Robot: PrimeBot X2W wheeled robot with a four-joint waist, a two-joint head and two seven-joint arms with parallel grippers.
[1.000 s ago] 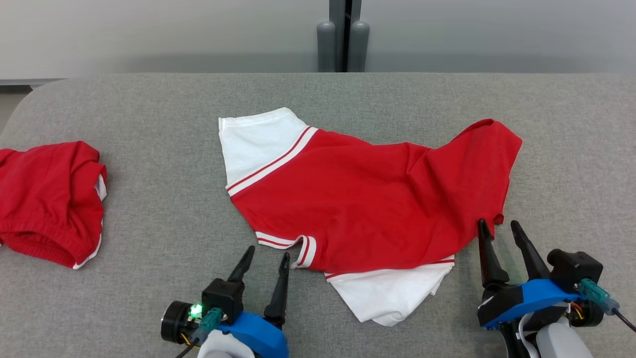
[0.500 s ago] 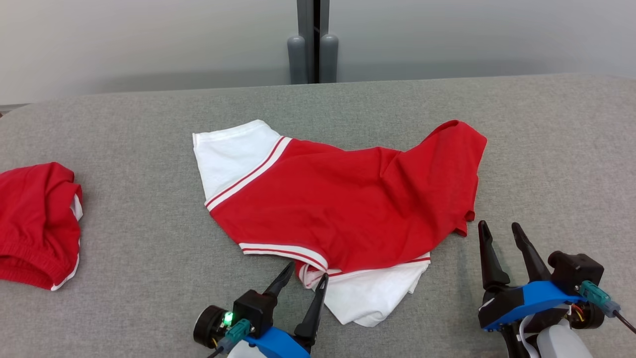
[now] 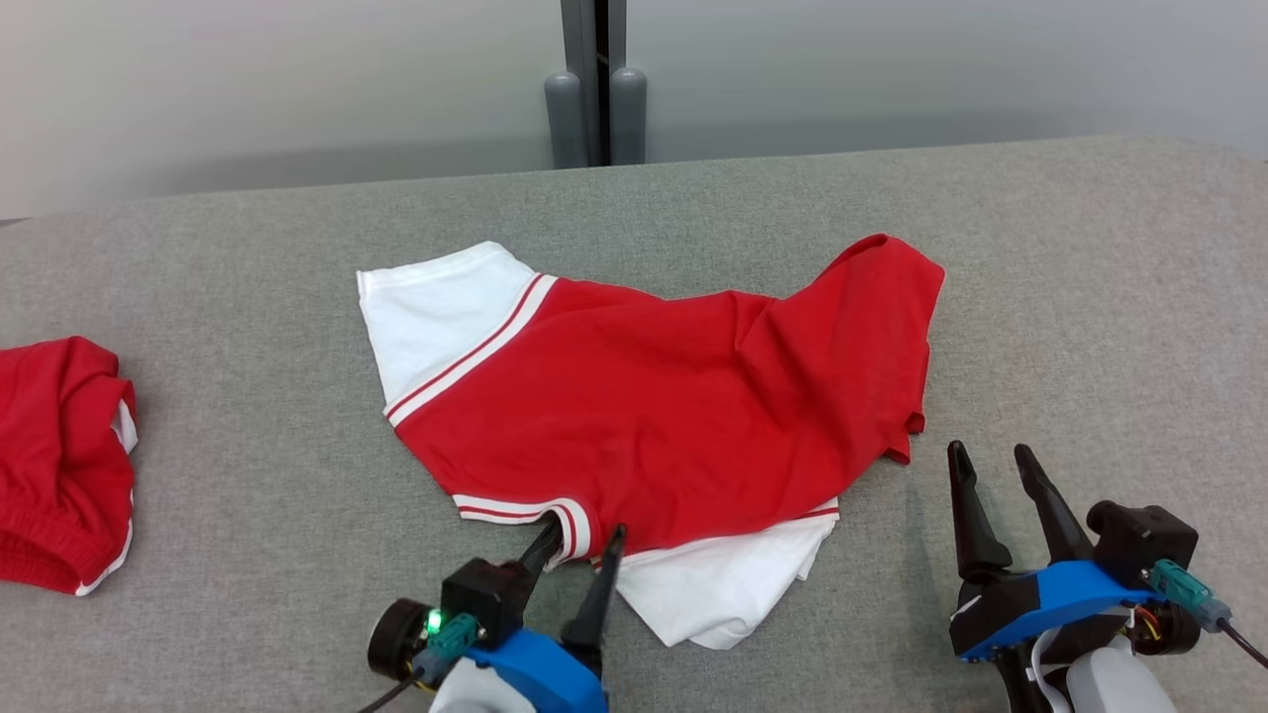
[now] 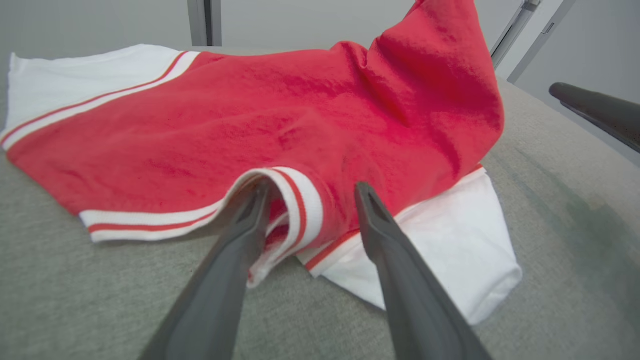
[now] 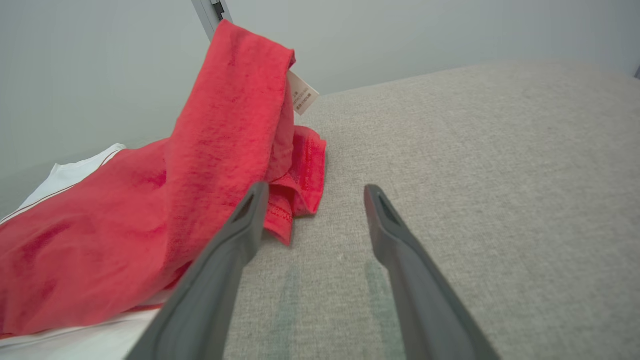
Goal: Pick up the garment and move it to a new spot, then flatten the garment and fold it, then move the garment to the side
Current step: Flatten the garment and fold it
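The garment (image 3: 674, 406) is a red shirt with white sleeves and red-and-white striped trim, lying rumpled on the middle of the grey table (image 3: 1090, 297). My left gripper (image 3: 582, 533) is open at its near edge, one finger on each side of a curled striped trim corner (image 4: 300, 200). My right gripper (image 3: 989, 460) is open and empty on bare table just right of the garment's red lower corner (image 5: 295, 200). In the right wrist view the red cloth (image 5: 150, 215) rises in a fold with a white label (image 5: 302, 92).
A second red garment (image 3: 54, 465) with white trim lies bunched at the table's left edge. Two grey posts (image 3: 594, 109) stand behind the far edge against a pale wall. Bare grey table surface (image 3: 1139, 347) stretches to the right of the shirt.
The head view has shifted, sliding everything left. My left gripper has moved right and forward until its fingers straddle the striped trim corner. My right gripper now stands slightly farther from the red edge.
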